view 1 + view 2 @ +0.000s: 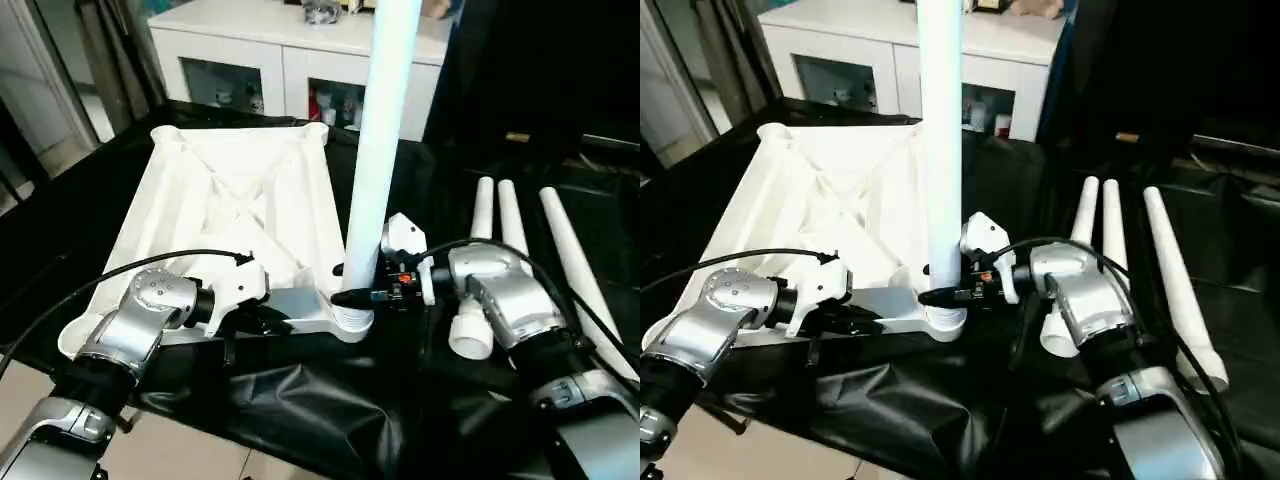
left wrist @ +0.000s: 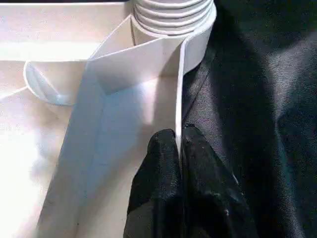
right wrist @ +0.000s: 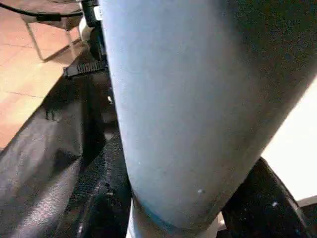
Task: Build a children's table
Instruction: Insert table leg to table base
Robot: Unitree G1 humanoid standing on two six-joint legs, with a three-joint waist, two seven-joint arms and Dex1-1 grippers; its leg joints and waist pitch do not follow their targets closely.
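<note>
The left gripper (image 2: 179,148) is pinched tight on the thin near rim of the tabletop (image 1: 240,190), just beside its near right corner socket (image 1: 352,320). The right gripper (image 1: 352,296) clasps the upright leg (image 1: 378,130) standing in that socket. The tabletop lies ribs-up on the black cloth (image 1: 300,410), with three legs (image 1: 540,250) lying near the cloth's right edge.

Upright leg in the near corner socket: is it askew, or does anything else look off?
Nothing stands out. The leg stands roughly straight in the tabletop socket, right gripper around it, left gripper pinching the rim. Three spare legs lie tidily alongside.
</note>
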